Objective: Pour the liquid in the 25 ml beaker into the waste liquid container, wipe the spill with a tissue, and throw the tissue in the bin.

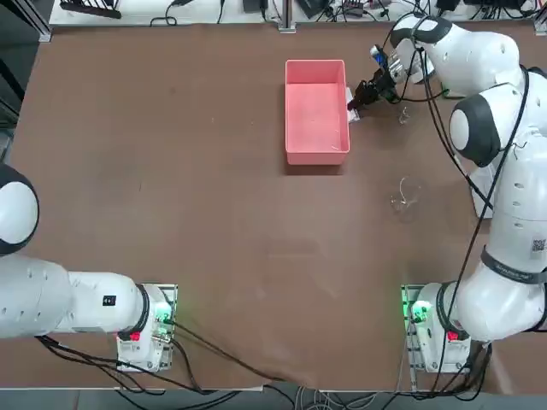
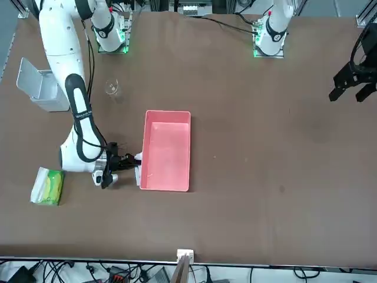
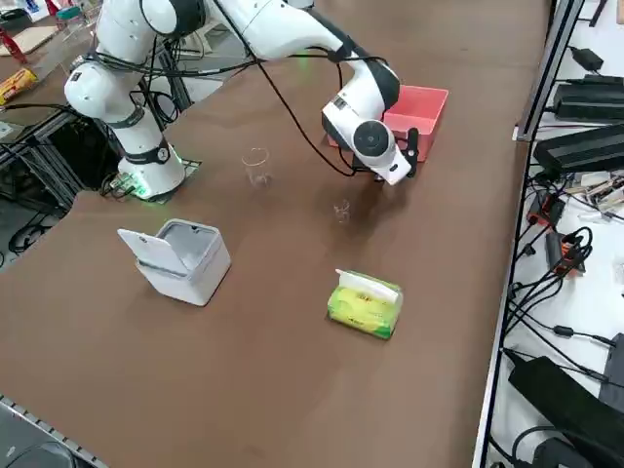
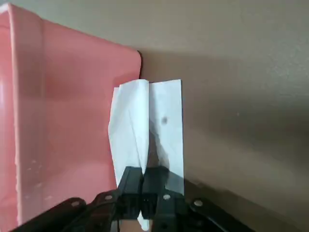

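My right gripper (image 4: 143, 175) is shut on the tissue (image 4: 150, 123), a folded white sheet that reaches along the brown table beside the outer wall of the waste liquid container (image 4: 63, 111). From overhead the gripper (image 1: 354, 103) sits low at the pink container's (image 1: 316, 141) right wall, near its far corner. The front view shows the gripper (image 2: 133, 162) and a white bit of tissue (image 2: 138, 157) at the container's (image 2: 168, 177) side. The tiny 25 ml beaker (image 3: 341, 210) (image 1: 402, 115) stands upright on the table a short way from the gripper (image 3: 410, 154). The bin (image 3: 181, 259) (image 2: 39, 86) stands with its lid up.
A larger clear beaker (image 1: 404, 196) (image 3: 256, 165) (image 2: 112, 88) stands between the arm's base and the tiny one. A green tissue pack (image 3: 366, 303) (image 2: 48, 186) lies near the table's right edge. Cables hang around the arm's forearm (image 1: 427, 94).
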Robot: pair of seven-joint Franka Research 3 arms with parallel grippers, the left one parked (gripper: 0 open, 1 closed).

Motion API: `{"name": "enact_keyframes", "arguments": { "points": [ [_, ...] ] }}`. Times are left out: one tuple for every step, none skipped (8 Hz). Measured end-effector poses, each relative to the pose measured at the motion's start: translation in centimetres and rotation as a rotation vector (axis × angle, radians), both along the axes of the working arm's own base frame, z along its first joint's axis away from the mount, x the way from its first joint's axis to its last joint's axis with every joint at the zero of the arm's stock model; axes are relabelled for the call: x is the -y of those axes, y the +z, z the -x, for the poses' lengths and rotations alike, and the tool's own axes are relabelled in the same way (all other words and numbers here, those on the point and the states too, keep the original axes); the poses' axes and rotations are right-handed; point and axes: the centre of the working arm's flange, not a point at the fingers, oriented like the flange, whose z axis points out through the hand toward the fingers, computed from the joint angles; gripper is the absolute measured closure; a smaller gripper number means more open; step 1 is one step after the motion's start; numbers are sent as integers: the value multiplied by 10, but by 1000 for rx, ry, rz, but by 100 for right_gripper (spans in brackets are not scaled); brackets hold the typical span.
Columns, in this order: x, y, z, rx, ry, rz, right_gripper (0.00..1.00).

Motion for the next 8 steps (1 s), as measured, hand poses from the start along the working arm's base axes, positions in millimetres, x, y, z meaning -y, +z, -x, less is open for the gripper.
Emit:
{"name": "enact_keyframes", "arguments": {
  "points": [
    [-1, 0, 0, 0, 2, 0, 97],
    [-2, 0, 0, 0, 3, 1, 97],
    [-3, 0, 0, 1, 4, 1, 97],
    [-3, 0, 0, 1, 5, 1, 97],
    [-3, 0, 0, 1, 4, 1, 97],
    [-2, 0, 0, 1, 9, 6, 97],
    [2, 2, 0, 2, 19, 15, 97],
    [12, 7, -1, -1, 29, 22, 97]
  ]
}}
